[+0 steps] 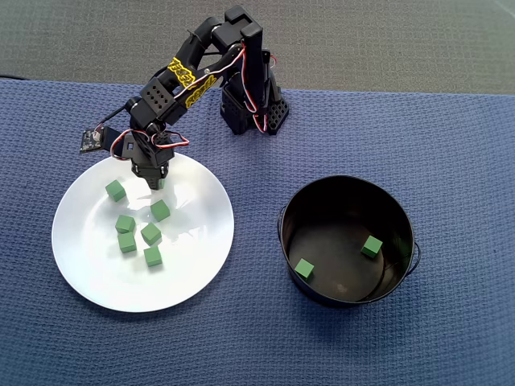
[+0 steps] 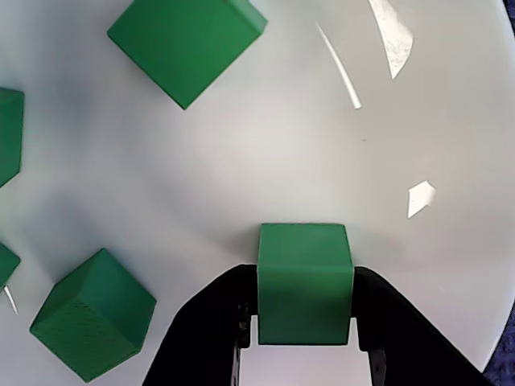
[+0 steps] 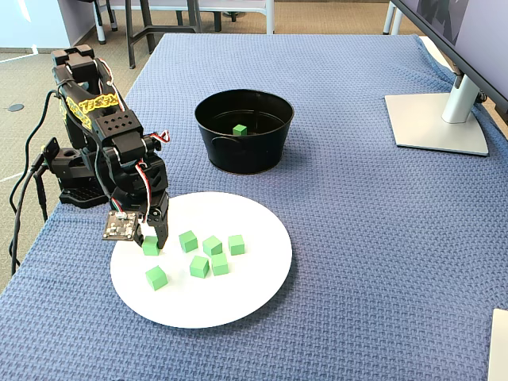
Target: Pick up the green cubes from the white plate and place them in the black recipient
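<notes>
My gripper is down over the far edge of the white plate, shut on a green cube. The wrist view shows both black fingers pressed on the cube's sides. In the fixed view the held cube is at plate level; I cannot tell whether it is lifted. Several more green cubes lie loose in the middle of the plate; one of them is close beside the gripper. The black recipient stands to the right with two green cubes inside.
The arm's base stands behind the plate on a blue woven cloth. In the fixed view a monitor stand sits at the far right and the table's left edge is near the arm. The pot has a thin wire handle.
</notes>
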You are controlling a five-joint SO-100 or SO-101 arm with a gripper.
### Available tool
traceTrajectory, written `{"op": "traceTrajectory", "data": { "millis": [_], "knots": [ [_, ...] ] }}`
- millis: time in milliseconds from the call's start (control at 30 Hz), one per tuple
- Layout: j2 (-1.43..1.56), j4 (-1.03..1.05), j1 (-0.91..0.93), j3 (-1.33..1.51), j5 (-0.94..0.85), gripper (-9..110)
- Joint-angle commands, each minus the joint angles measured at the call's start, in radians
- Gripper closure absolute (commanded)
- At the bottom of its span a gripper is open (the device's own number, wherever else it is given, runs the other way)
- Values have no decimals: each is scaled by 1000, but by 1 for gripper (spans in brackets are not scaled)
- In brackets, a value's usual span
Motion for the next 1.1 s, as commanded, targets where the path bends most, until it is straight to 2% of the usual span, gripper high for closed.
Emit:
{"op": "traceTrajectory", "data": {
  "millis": [0, 267, 567, 667, 867, 1067],
  "knots": [
    [38, -14, -2, -5, -2, 101],
    [253, 77, -75, -23, 167, 101],
    [479, 451, -388, -334, 494, 101],
    [468, 531, -546, -460, 627, 101],
    [405, 558, -870, -621, 805, 102],
    [143, 568, -1078, -867, 911, 102]
  ]
}}
